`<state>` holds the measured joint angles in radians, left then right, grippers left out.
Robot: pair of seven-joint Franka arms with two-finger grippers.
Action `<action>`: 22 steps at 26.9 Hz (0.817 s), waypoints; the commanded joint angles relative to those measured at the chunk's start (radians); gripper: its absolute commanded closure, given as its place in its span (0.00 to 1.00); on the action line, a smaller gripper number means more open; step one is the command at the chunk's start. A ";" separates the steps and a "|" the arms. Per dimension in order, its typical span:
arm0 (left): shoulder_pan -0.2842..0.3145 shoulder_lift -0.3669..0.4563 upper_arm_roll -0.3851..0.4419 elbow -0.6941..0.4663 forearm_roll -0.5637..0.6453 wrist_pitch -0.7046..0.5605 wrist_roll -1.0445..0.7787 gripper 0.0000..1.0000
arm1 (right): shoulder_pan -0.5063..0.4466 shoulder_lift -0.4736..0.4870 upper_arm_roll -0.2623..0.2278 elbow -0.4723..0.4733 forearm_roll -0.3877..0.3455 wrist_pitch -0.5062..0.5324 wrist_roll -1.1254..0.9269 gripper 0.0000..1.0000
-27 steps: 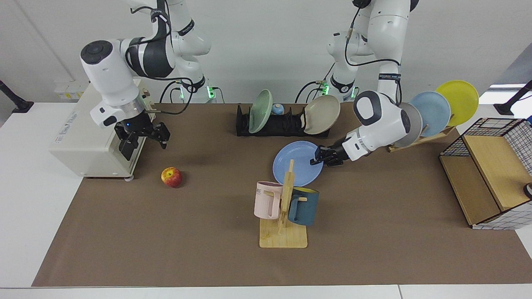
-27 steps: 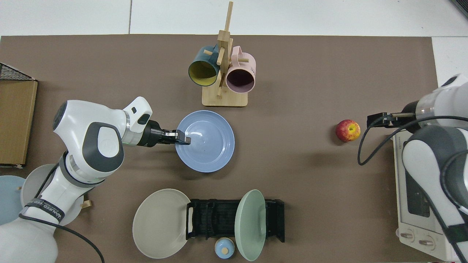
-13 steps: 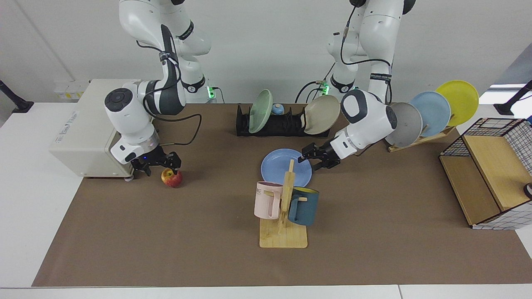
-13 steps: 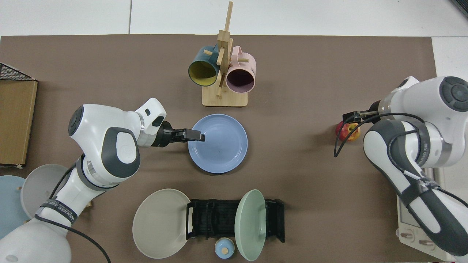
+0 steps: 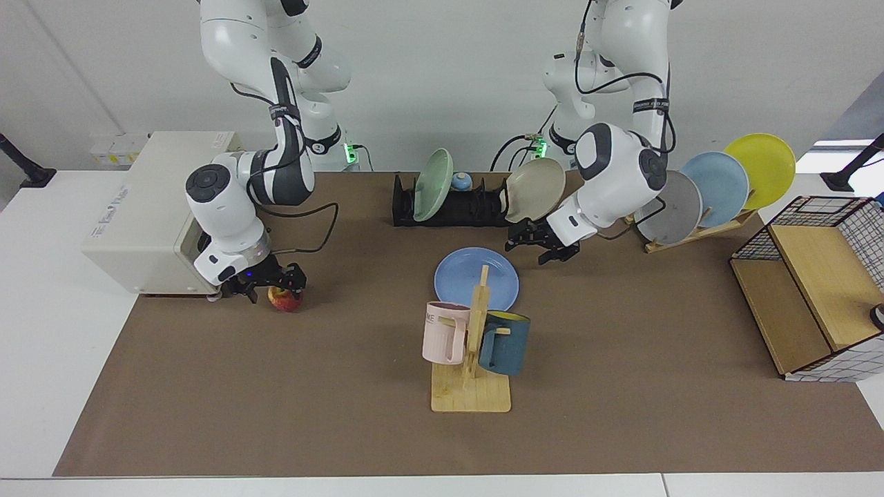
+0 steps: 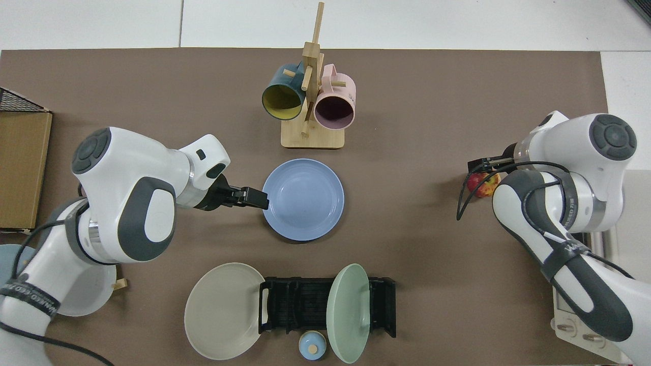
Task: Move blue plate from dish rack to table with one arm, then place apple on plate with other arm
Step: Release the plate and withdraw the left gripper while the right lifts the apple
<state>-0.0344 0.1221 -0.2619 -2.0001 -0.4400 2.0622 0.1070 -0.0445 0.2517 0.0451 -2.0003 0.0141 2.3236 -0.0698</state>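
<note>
The blue plate (image 5: 476, 278) (image 6: 303, 199) lies flat on the table's brown mat (image 5: 621, 386), in front of the black dish rack (image 5: 459, 207) (image 6: 305, 305). My left gripper (image 5: 542, 248) (image 6: 258, 198) is open and empty, hovering just off the plate's rim on the left arm's side. The apple (image 5: 286, 302) (image 6: 484, 186) sits on the mat by the white box. My right gripper (image 5: 280, 288) (image 6: 480, 170) is down over the apple and open, a finger on either side, hiding its upper part.
A wooden mug tree (image 5: 473, 345) (image 6: 310, 101) with a pink and a teal mug stands just in front of the plate. The rack holds a green plate (image 5: 431, 176) and a beige plate (image 5: 533, 190). Also present: a white appliance (image 5: 138, 214), a wooden plate stand (image 5: 718, 186) and a wire-sided crate (image 5: 815, 283).
The left gripper let go of the blue plate, now flat on the mat, and lifted back off its rim. The right gripper came down from above onto the apple.
</note>
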 commanded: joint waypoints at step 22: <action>0.007 -0.130 0.056 0.500 0.481 -0.597 -0.128 0.00 | 0.023 -0.014 0.007 -0.071 0.009 0.116 -0.044 1.00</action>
<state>-0.0307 -0.0096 -0.2102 -1.5673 0.0175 1.5399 -0.0124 -0.0405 0.2566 0.0493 -2.0793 0.0149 2.4288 -0.1009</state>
